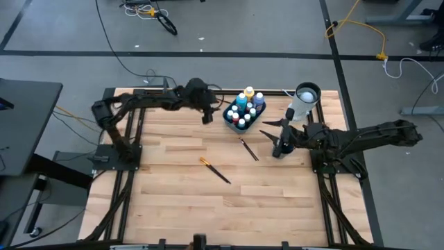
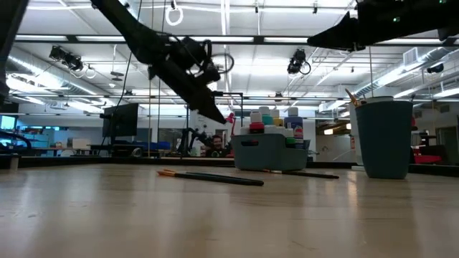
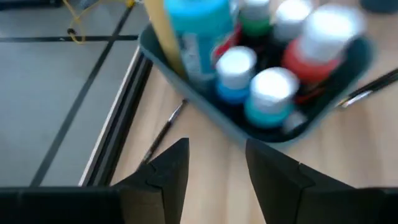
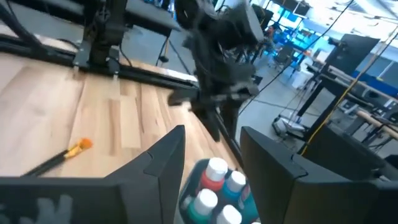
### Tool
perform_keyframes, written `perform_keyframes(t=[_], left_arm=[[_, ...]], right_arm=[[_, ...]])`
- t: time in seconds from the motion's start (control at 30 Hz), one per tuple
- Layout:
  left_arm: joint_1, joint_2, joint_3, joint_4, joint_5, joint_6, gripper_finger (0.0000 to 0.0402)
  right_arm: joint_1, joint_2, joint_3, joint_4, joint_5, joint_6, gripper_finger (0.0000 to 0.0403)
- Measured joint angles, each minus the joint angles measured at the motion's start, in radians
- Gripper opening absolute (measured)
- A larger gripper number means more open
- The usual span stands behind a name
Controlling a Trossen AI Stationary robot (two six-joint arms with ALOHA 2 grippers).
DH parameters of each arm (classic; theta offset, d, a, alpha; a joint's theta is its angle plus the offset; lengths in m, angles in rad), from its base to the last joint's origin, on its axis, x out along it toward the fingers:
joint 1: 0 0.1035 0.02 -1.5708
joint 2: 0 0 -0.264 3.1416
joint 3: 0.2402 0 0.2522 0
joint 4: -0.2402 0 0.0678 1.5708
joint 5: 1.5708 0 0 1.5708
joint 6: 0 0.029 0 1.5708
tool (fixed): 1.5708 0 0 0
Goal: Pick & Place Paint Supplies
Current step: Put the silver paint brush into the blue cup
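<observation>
A dark blue tray (image 1: 227,117) at the far middle of the table holds several paint bottles (image 1: 246,104) standing upright, with white caps (image 3: 270,93). My left gripper (image 1: 207,117) hangs open just left of the tray, slanting down toward it (image 3: 217,146), with nothing between its fingers. My right gripper (image 1: 267,130) is open to the right of the tray and holds nothing (image 4: 211,134). Two brushes lie flat on the wood: one (image 1: 248,148) near the tray, and one with an orange tip (image 1: 215,170) nearer the middle. A third thin brush (image 3: 163,132) lies beside the tray.
A tall white cylinder with a dark top (image 1: 304,101) stands at the far right, close behind my right gripper; the grey-blue cup in the low view is a separate thing, under my right gripper. The table's black frame rail (image 3: 118,134) runs along the far edge behind the tray. Bare wood lies toward the near edge.
</observation>
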Motion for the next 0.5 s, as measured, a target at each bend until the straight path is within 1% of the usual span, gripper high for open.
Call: perform_keyframes(t=[0.03, 0.17, 0.23, 0.37, 0.43, 0.5], left_arm=[[0.021, 0.031, 0.023, 0.001, 0.018, 0.011, 0.0169], [0.095, 0.164, 0.157, -0.020, 0.028, 0.045, 0.0169], [0.128, 0.244, 0.245, -0.077, 0.040, 0.072, 0.0169], [0.188, 0.384, 0.423, -0.235, 0.105, 0.101, 0.0169], [0.204, 0.444, 0.485, -0.300, 0.111, 0.118, 0.0169], [0.213, 0.487, 0.519, -0.330, 0.131, 0.125, 0.0169]], right_arm=[[-0.001, 0.012, 0.000, 0.019, 0.001, -0.004, 0.0158], [-0.022, 0.033, 0.000, 0.073, 0.004, -0.014, 0.0158], [-0.038, 0.033, 0.000, 0.093, 0.005, -0.014, 0.0158], [-0.063, 0.033, 0.000, 0.093, 0.005, -0.012, 0.0158], [-0.070, 0.033, 0.000, 0.086, 0.002, -0.002, 0.0158], [-0.077, 0.033, 0.000, 0.072, 0.002, 0.021, 0.0158]])
